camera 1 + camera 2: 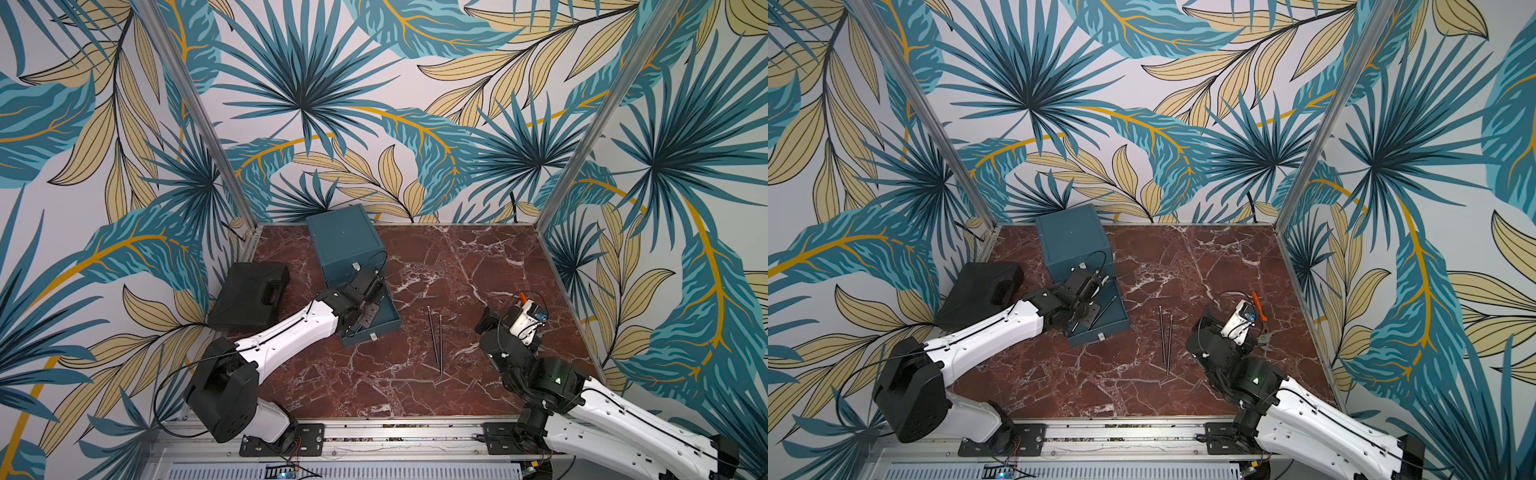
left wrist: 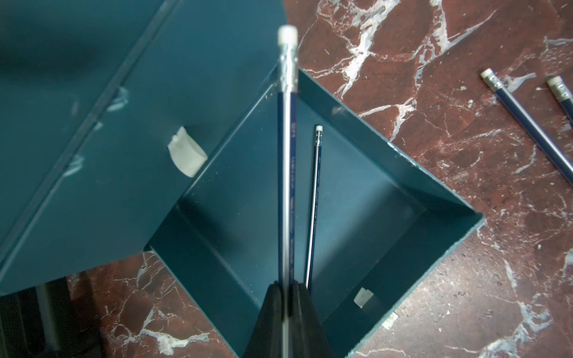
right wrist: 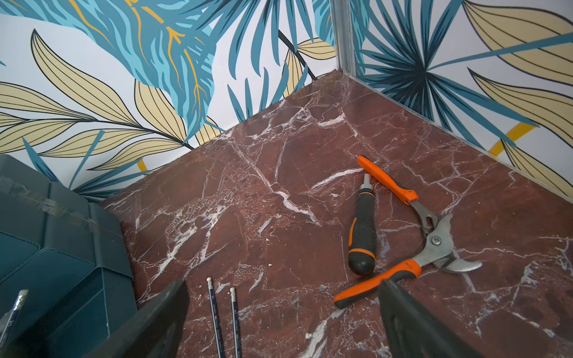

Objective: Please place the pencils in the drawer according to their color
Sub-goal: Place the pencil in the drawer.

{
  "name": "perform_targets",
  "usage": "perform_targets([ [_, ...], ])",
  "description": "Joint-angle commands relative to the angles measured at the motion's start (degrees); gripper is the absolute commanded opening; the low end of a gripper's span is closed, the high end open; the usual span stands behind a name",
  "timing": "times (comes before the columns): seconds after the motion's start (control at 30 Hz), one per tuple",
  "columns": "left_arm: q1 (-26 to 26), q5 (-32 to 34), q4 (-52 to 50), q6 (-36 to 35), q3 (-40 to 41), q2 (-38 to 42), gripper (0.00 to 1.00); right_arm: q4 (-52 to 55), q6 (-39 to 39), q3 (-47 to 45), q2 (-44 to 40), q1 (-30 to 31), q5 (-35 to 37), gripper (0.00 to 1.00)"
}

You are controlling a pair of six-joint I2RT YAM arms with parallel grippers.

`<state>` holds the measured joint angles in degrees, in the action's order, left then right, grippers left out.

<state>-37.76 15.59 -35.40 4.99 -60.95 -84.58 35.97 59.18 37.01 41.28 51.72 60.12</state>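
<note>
a dark blue pencil (image 2: 286, 155) is clamped between the closed jaws of the left gripper (image 2: 286, 286), with its white eraser end pointing away from the wrist. it is held over the open drawer (image 2: 418, 263), which juts from the front of the teal cabinet (image 1: 340, 237) at the back left of the table (image 1: 478, 257). a second pencil (image 2: 314, 201) of the same colour is seen lying on the drawer floor, below and just beside the held one.

a third pencil (image 1: 432, 334) and a fourth pencil (image 1: 440, 345) are laid almost parallel on the marble near the middle of the table, close together and well apart from the drawer.

the right gripper (image 3: 282, 282) is held over the table's right side with its jaws spread wide and nothing between them. beyond it, orange-handled pliers (image 3: 434, 245) are spread open on the marble, and a screwdriver (image 3: 362, 235) is laid between their handles. a black case (image 1: 249, 297) is propped at the left wall, beside the cabinet.
</note>
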Motion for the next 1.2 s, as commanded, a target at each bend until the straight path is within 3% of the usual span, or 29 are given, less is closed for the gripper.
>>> perform_targets([
  [0.0, 0.6, -0.94, 1.12, -1.03, 0.61, -1.55, 0.0, 1.12, 0.41, 1.21, 0.72, -0.2, -0.35, 0.99],
  [0.47, 1.11, 0.05, 2.15, -0.59, -0.87, -8.79, 0.0, 1.04, 0.16, 1.24, 2.84, -0.21, -2.06, 1.0],
  [0.83, 1.14, 0.82, 2.61, 0.63, -1.08, -9.57, 0.1, 1.06, -0.25, 1.59, 5.21, -0.3, -4.02, 0.99],
  [1.17, 1.15, 1.94, 3.06, 2.63, -1.03, -8.55, 0.26, 1.21, -0.58, 1.92, 6.97, -0.44, -5.23, 1.0],
])
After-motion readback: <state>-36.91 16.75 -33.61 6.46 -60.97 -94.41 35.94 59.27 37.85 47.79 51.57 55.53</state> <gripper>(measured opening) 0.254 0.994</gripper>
